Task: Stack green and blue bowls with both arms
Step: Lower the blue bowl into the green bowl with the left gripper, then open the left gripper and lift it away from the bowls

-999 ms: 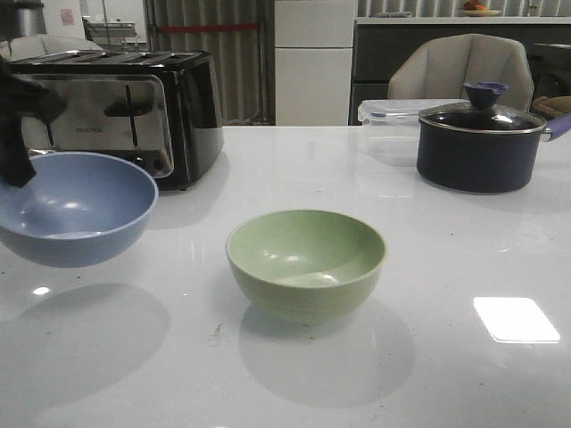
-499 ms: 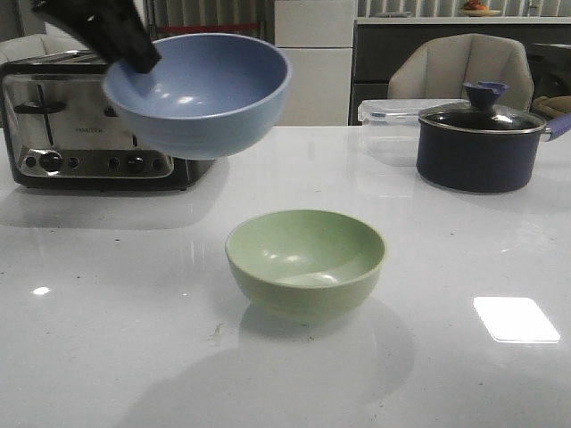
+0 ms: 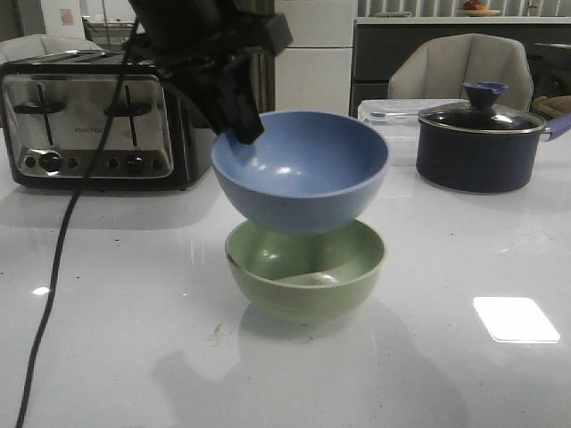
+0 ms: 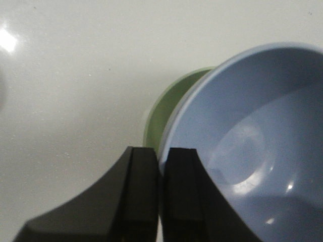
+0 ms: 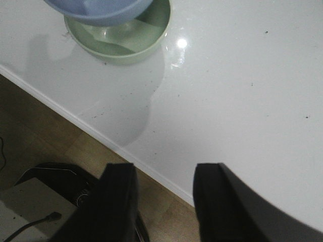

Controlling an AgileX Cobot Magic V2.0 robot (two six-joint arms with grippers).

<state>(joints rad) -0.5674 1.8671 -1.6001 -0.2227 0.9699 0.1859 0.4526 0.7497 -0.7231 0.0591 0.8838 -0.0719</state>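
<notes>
Front view: the left gripper [image 3: 243, 125] pinches the blue bowl's [image 3: 300, 169] rim, holding it just above the green bowl [image 3: 306, 272] on the table [image 3: 107, 303]. A toaster [image 3: 94, 129] stands behind on the left, a pot [image 3: 482, 143] on the right.

Left wrist: fingers [image 4: 181, 191] clamp the rim.

Right wrist: the right gripper [image 5: 164, 196] gapes, holding nothing, well apart from both bowls.

Bowl over bowl at the middle of my bench

My left fingers [image 3: 243, 125] pinch the rim of the blue bowl [image 3: 300, 169] directly above the green bowl [image 3: 306, 270], which sits mid-bench [image 3: 464, 267]. The toaster [image 3: 94, 120] stands toward the far left corner, the pot [image 3: 480, 143] toward the far right corner, a container [image 3: 385, 120] just left of it.
</notes>
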